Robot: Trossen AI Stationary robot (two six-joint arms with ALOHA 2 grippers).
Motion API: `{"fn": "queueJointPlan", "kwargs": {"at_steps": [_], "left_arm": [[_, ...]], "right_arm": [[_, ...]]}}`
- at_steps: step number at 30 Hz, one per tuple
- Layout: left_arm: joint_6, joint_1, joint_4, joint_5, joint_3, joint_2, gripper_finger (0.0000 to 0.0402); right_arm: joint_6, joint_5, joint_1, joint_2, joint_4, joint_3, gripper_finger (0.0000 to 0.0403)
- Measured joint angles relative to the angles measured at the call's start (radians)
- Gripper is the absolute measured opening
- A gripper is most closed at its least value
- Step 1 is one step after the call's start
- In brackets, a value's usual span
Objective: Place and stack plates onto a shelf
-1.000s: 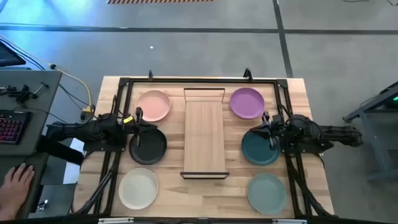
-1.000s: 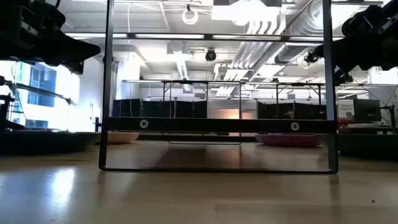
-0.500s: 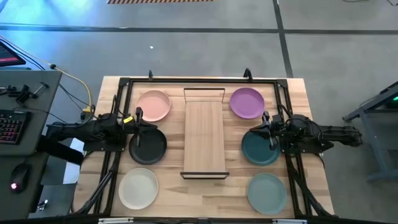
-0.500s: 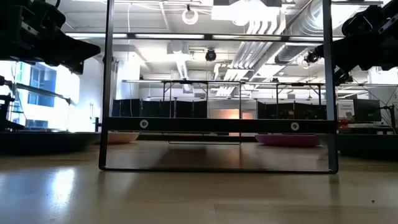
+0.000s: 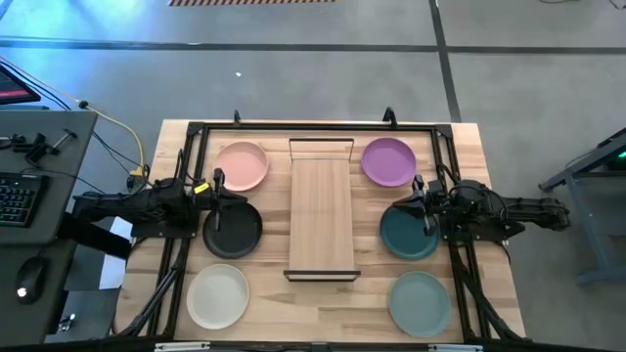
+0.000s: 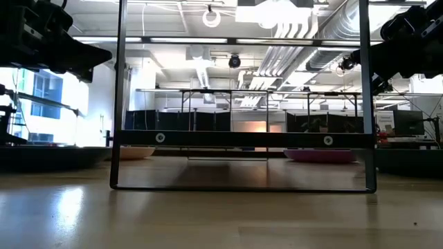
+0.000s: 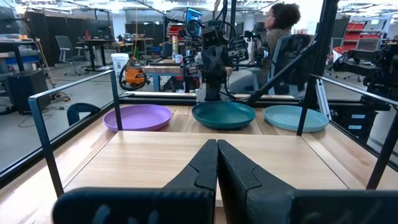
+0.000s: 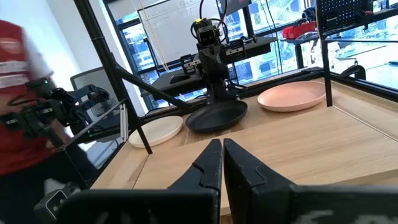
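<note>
The light-wood shelf [image 5: 321, 217] with its black wire frame lies down the table's middle. To its left rest the pink plate [image 5: 242, 165], black plate [image 5: 233, 232] and cream plate [image 5: 218, 296]. To its right rest the purple plate [image 5: 388, 161], dark teal plate [image 5: 409, 233] and pale green plate [image 5: 420, 301]. All lie flat on the tabletop. My left gripper [image 7: 217, 149] hovers shut between the pink and black plates [image 5: 217, 191], pointing at the shelf. My right gripper [image 8: 222, 149] hovers shut over the teal plate's far edge [image 5: 421, 198], also facing the shelf.
A black metal frame [image 5: 196, 127] runs round the table's edges, its posts near both arms. A desk with a keyboard [image 5: 15, 196] stands left of the table. One person sits beyond the table [image 7: 283, 25]; another in red stands nearby [image 8: 25, 93].
Both arms and all plates have kept still. A person's hand that lay on the desk left of the table has drawn away out of the high view.
</note>
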Motion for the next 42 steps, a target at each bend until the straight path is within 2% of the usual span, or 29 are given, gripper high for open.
{"fn": "queueJointPlan", "kwargs": {"at_steps": [30, 36, 39, 42], "left_arm": [[0.0, 0.0, 0.0, 0.0, 0.0, 0.0, 0.0], [0.0, 0.0, 0.0, 0.0, 0.0, 0.0, 0.0], [0.0, 0.0, 0.0, 0.0, 0.0, 0.0, 0.0], [0.0, 0.0, 0.0, 0.0, 0.0, 0.0, 0.0]], "right_arm": [[0.0, 0.0, 0.0, 0.0, 0.0, 0.0, 0.0], [0.003, 0.039, 0.0, 0.0, 0.003, 0.0, 0.0], [0.15, 0.061, 0.0, 0.0, 0.085, 0.0, 0.0], [0.394, 0.225, 0.0, 0.0, 0.299, 0.0, 0.0]]}}
